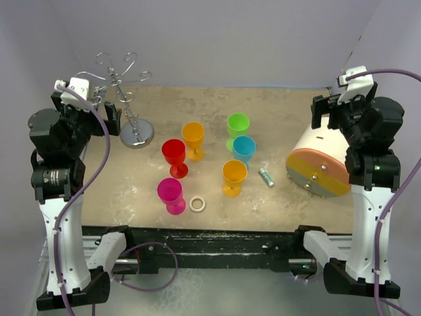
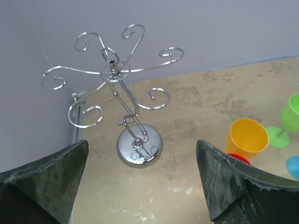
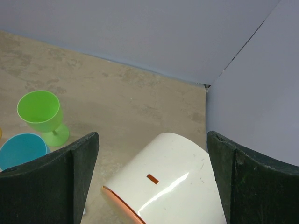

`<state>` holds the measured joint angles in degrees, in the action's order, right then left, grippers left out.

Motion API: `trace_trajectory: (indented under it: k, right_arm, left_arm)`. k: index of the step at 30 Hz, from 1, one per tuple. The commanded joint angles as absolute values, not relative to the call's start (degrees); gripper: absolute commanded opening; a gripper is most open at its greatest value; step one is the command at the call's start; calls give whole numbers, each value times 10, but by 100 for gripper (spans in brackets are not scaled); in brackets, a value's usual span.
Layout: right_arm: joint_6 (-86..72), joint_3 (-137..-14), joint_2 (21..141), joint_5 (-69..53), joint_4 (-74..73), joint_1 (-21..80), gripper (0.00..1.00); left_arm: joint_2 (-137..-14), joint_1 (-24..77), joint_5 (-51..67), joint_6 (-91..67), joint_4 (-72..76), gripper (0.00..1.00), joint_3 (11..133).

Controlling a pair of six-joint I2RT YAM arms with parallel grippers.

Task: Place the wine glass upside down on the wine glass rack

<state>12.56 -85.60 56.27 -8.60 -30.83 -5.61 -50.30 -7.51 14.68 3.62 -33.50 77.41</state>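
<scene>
The wine glass rack [image 1: 122, 82] stands at the far left on a round shiny base [image 1: 137, 134], with no glass on it. It shows in the left wrist view [image 2: 114, 70]. Several plastic wine glasses stand upright mid-table: orange [image 1: 193, 137], green [image 1: 238, 125], red [image 1: 174, 155], blue [image 1: 244, 150], a second orange [image 1: 234, 176] and pink [image 1: 170, 193]. My left gripper [image 1: 104, 117] is open and empty, raised just left of the rack; it also shows in the left wrist view [image 2: 142, 144]. My right gripper [image 1: 327, 113] is open and empty above the far right; it also shows in the right wrist view [image 3: 153, 135].
A white cylinder with an orange and yellow end [image 1: 319, 163] lies on its side at the right, under my right gripper [image 3: 168, 186]. A small tube with a green cap [image 1: 266, 176] lies beside it. A white ring [image 1: 197, 204] lies near the pink glass.
</scene>
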Motion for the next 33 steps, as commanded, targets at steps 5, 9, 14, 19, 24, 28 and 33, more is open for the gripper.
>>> trace_trajectory:
  k: [5, 9, 14, 19, 24, 28, 33]
  right_arm:
    - [142, -902, 573, -108, -305, -58, 100]
    - [142, -904, 576, -109, -303, -58, 100]
    - [139, -898, 581, -124, -299, -58, 100]
    - [138, -893, 587, -132, -298, -58, 100]
    - [140, -891, 597, -132, -299, -58, 100]
    - [139, -890, 606, -135, -301, -58, 100]
    - [141, -889, 615, -146, -307, -58, 100]
  left_arm:
    - [-610, -81, 127, 22, -367, 99, 902]
    - [-665, -81, 119, 14, -376, 99, 945]
    - [-728, -81, 124, 4, -360, 100, 982]
    - [-778, -81, 112, -3, -319, 95, 990]
    - [-832, -81, 99, -13, -288, 88, 1005]
    - [-858, -80, 100, -18, -244, 84, 1010]
    - [-898, -80, 96, -28, -232, 78, 1043]
